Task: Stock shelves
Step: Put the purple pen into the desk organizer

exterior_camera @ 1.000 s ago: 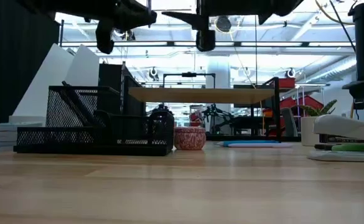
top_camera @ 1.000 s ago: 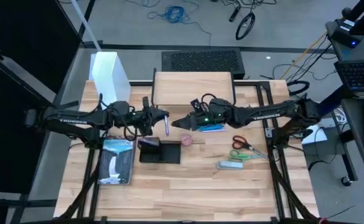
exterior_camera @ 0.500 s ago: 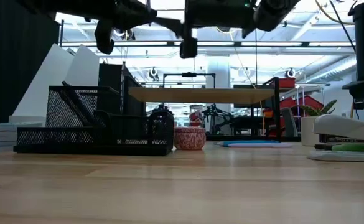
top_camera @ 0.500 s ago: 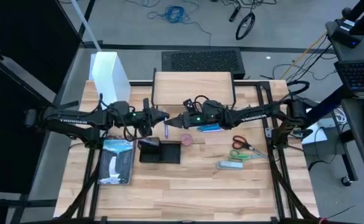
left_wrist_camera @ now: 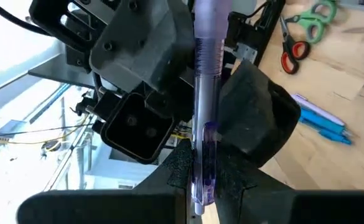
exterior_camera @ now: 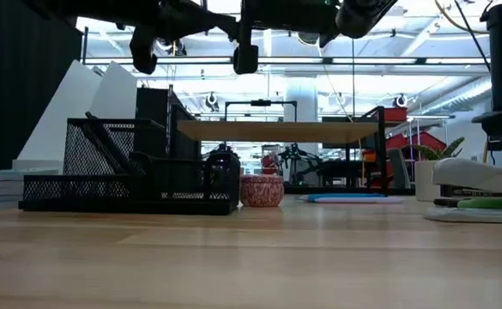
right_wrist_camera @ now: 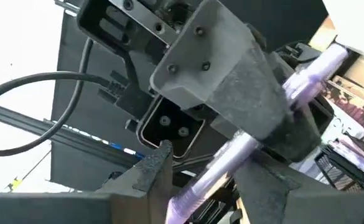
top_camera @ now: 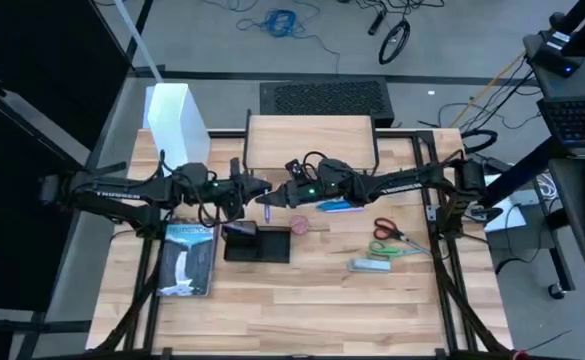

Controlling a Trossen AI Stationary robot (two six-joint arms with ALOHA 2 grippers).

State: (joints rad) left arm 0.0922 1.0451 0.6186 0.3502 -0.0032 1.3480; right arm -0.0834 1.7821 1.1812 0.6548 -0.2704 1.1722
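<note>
purple translucent pen (top_camera: pixel 269 207) held mid-air between both grippers, above the table (top_camera: pixel 302 300), over the gap between the black organizer tray (top_camera: pixel 255 243) and the shelves (top_camera: pixel 310 140); left gripper (top_camera: pixel 257 189) and right gripper (top_camera: pixel 274 199) meet tip to tip at table centre; left wrist view shows the left fingers (left_wrist_camera: pixel 182 168) pinched narrow on the pen's lower barrel; right wrist view shows the right fingers (right_wrist_camera: pixel 154 168) closing around the same pen, though whether they grip yet i cannot tell; looks like a hand-off; shelves stand at the far middle of the table, light-wood top bare, beside the white file box (top_camera: pixel 177 125); judgement: pen is light, stiff, smooth plastic, likely to slip or pivot if pinched near an end; best taken mid-barrel, clear of the other claw; blue pens (top_camera: pixel 340 206), scissors (top_camera: pixel 387 232), pink cup (top_camera: pixel 300 225) and book (top_camera: pixel 189 260) lie on the table.
</note>
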